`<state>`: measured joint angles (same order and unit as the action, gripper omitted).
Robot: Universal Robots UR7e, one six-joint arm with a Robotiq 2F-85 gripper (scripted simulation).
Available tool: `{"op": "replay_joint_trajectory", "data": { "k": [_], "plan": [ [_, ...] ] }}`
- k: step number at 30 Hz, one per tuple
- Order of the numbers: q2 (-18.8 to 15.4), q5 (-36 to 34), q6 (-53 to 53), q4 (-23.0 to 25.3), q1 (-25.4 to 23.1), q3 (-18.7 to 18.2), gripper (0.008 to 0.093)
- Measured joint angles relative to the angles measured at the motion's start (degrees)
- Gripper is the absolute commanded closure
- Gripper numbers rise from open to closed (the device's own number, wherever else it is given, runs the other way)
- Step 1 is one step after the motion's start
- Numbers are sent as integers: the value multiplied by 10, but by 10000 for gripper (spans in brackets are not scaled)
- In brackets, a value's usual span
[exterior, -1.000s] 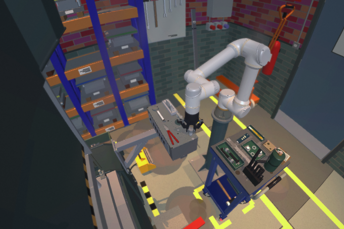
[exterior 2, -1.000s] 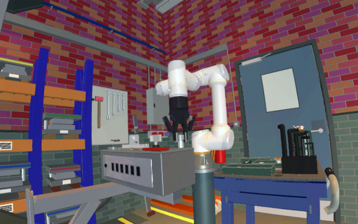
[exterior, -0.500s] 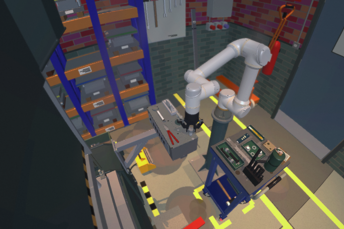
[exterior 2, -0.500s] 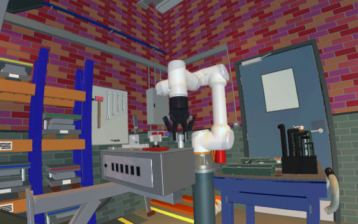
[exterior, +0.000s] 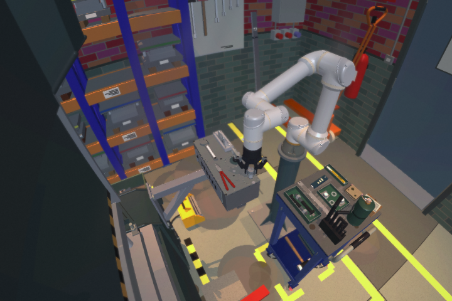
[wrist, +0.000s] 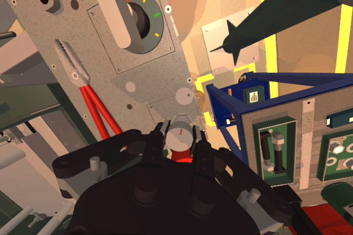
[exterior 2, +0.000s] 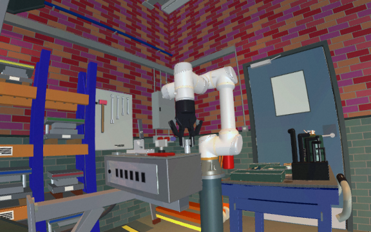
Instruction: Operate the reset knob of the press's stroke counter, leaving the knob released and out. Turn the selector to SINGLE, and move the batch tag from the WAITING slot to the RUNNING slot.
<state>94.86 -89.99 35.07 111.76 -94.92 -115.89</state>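
Observation:
On the grey counter box (exterior: 226, 170) fixed to the press bracket, the silver reset knob (wrist: 178, 135) is just below the open fingers of my gripper (wrist: 179, 136), at the box's near right corner. The knob has a ribbed rim and a red mark on its face, and it stands raised above the box top (exterior 2: 187, 145). The selector (wrist: 128, 23), a pale lever on a dark dial with coloured marks, sits further along the top. The batch tag holder (exterior: 222, 140) lies at the far end; the tag's slot cannot be made out.
A blue tool cart (exterior: 324, 213) with trays of bolts and washers stands right of the arm's pedestal. Red-handled pliers (wrist: 90, 95) and a spanner (exterior: 210, 150) lie on the box top. Blue racking (exterior: 134, 92) rises behind.

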Motion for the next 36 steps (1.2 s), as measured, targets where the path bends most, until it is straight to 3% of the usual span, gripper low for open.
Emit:
{"op": "replay_joint_trajectory", "data": {
  "k": [11,26,36],
  "plan": [
    [0,0,0,1,0,0,439],
    [0,0,0,-2,0,1,434],
    [11,0,0,-36,0,25,434]
  ]
}}
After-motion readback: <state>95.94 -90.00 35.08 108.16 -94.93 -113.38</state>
